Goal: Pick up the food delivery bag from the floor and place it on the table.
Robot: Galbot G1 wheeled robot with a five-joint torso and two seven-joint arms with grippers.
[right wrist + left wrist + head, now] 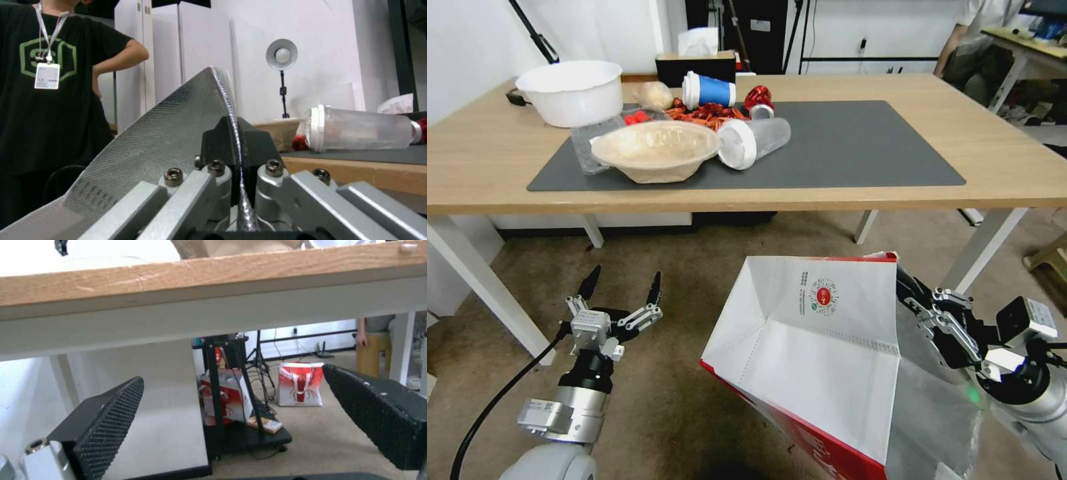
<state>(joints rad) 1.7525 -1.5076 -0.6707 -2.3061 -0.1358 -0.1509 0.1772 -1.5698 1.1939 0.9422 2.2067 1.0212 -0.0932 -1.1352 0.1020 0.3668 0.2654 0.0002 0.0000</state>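
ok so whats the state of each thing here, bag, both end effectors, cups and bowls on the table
bag: tilted, mouth open, edge pinched by the right end effector, below table height
right end effector: shut on the bag's foil edge
left end effector: open, empty, low in front of the table
clear cup: on its side
blue cup: on its side
paper bowl: upright
white bowl: upright

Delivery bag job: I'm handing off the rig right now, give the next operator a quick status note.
Right claw: shut on the food delivery bag, pinching its foil-lined rim; the bag hangs tilted, below the table edge.
Left claw: open, empty, hanging low over the floor in front of the table.
Done: bag gripped.
Left: raise it above the tabletop and set it down; the right half of the dark mat is bare, while bowls and cups crowd the left.
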